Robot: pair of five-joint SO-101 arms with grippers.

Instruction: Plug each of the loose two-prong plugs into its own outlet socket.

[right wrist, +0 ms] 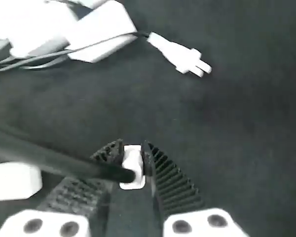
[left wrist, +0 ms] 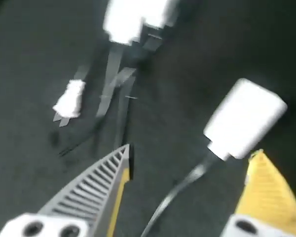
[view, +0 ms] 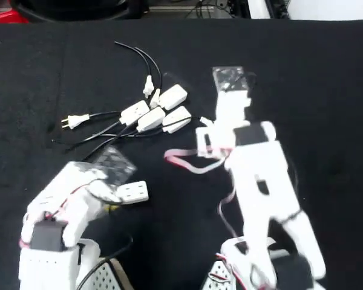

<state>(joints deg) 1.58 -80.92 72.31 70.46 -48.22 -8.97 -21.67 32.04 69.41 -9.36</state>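
At the far left of the black cloth surface (view: 327,60) lies a loose white two-prong plug with brass prongs (view: 72,121), well apart from any socket, its black cord running toward the middle. Nearer the arms, the left arm's fingers (left wrist: 101,177) stand wide apart and hold nothing. A single white rectangular outlet socket block (view: 134,192) lies on the cloth just ahead of them, its cord trailing back between them.

In the middle sits a cluster of white socket blocks (view: 158,112), touching one another. A second small white plug (view: 148,86) lies just behind the cluster, and a third white plug with bare prongs (right wrist: 185,57) lies just beside it on the right.

Right of that, the right arm's fingers (right wrist: 160,165) are pinched narrow on a small white plug body with a black cord (right wrist: 132,170).

The step in hand looks like the carry of this gripped plug toward a free socket. The next move likely calls for turning the prongs to face the slots, while the left fingers close on the single block to steady it against the push
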